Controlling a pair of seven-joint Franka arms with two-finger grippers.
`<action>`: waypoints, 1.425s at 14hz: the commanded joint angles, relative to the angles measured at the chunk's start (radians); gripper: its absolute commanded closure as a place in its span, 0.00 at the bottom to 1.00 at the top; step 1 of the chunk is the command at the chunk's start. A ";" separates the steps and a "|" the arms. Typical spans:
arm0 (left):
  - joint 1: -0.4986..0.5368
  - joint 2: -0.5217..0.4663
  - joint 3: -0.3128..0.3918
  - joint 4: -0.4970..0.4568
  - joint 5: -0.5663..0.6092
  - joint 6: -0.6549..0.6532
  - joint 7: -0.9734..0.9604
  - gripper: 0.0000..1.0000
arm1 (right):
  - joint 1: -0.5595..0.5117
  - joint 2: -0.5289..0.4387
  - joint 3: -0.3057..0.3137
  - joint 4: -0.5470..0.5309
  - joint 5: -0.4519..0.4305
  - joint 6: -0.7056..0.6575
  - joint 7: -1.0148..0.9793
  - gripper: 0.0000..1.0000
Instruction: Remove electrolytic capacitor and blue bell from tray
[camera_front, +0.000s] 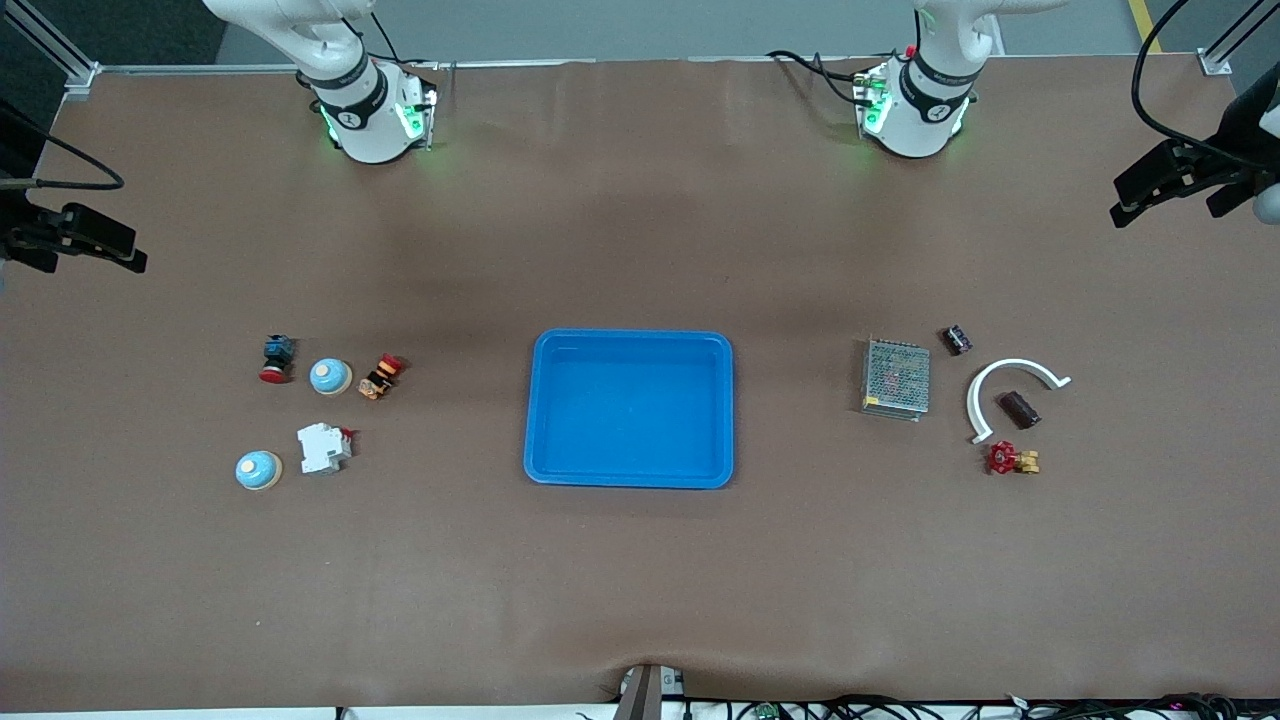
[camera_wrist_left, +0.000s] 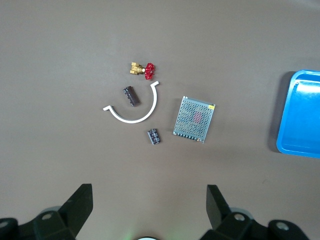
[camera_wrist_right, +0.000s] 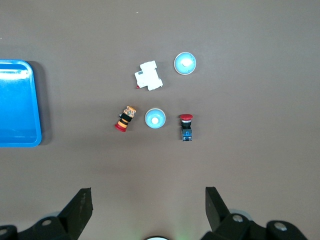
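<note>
At the right arm's end, two blue bells (camera_front: 330, 377) (camera_front: 259, 470) lay among push buttons (camera_front: 277, 358) and a white breaker (camera_front: 323, 447). The empty blue tray (camera_front: 629, 480) sat mid-table. At the left arm's end, two dark capacitors (camera_front: 1020, 409) (camera_front: 958, 339) flanked a white arc (camera_front: 1012, 383). The right gripper (camera_wrist_right: 148, 202) hung spread over the bells, the left gripper (camera_wrist_left: 149, 200) spread over the capacitors

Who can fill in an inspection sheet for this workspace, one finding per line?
Surface: brown table, blue tray in the middle.
Job's things: two capacitors; two bells; all outside the tray.
Clutter: power supply, white arc, red valve, breaker, two push buttons.
End effectors: left end effector and right end effector open, high over their groups.
Cables: bundle along the table's near edge.
Surroundings: two white robot arms at the far edge.
</note>
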 joint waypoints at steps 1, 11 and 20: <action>0.003 0.001 -0.002 0.015 -0.007 -0.009 0.011 0.00 | -0.031 -0.045 0.008 -0.064 -0.008 0.013 0.017 0.00; 0.005 0.008 -0.002 0.030 0.007 -0.009 0.016 0.00 | -0.065 -0.034 0.031 -0.038 0.000 0.048 0.017 0.00; -0.001 0.010 -0.003 0.038 0.008 -0.013 0.011 0.00 | -0.059 -0.034 0.026 -0.031 -0.003 0.045 0.017 0.00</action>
